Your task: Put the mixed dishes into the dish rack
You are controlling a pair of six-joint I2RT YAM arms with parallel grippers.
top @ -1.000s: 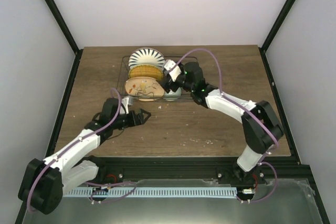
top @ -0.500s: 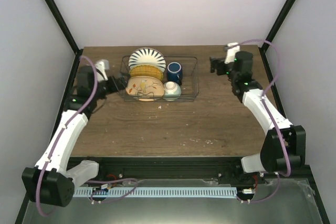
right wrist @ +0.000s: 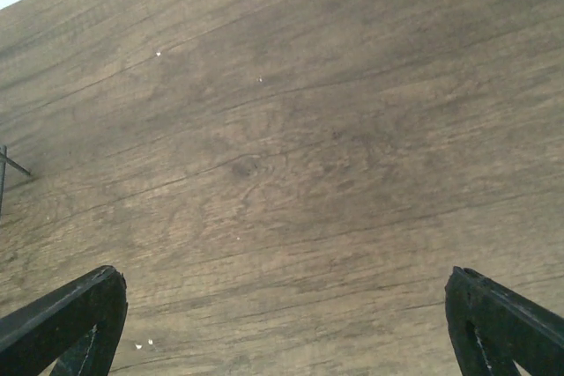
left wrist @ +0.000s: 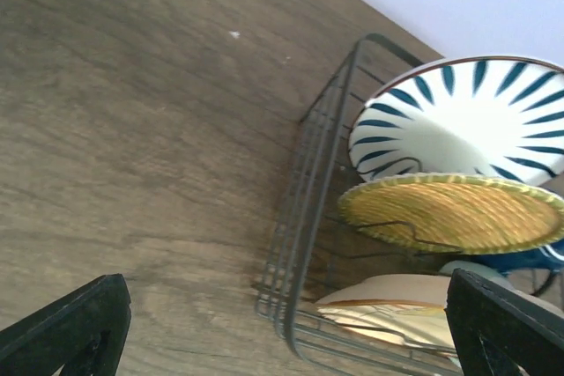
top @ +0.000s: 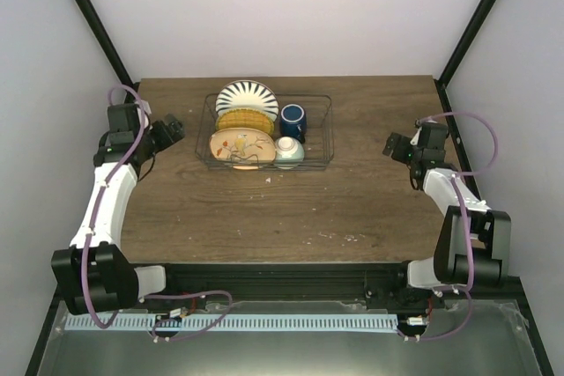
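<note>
**Both arms parked at the tabletop's sides, rack loaded.** The left end effector (top: 173, 128) has its fingers spread wide and holds nothing. It hangs just beyond the left end of the dish rack (top: 330, 134), apart from the wire. The right end effector (top: 392, 143) is likewise spread and empty over bare tabletop (top: 352, 209), well apart from the rack's right end.

Moving outward, we find all five dishes inside the rack:
- **Left row:** three plates stand on edge, with the white plate with dark blue radial stripes (top: 246, 95) farthest back, the yellow-orange plate (top: 246, 120) in the middle, and the cream patterned plate (top: 241, 146) nearest.
- **Right side:** the dark blue mug (top: 293, 119) sits behind the pale mint-green bowl (top: 288, 152).

We judge the loading essentially done.

On handling, we take the dishes for glazed ware: stiff, smooth enough to slip between hard fingers, and liable to chip if knocked together.
- **Plates:** we would pinch one across its upper rim, where the edge stands free of its neighbours. The plates stand close together, so lifting one risks tipping the next.
- **Mug and bowl:** each is best taken by straddling the wall at the rim. We cannot see the mug's handle.
- **Rack:** it looks light and springy, so we expect it to slide on the wood if nudged sideways.
</note>
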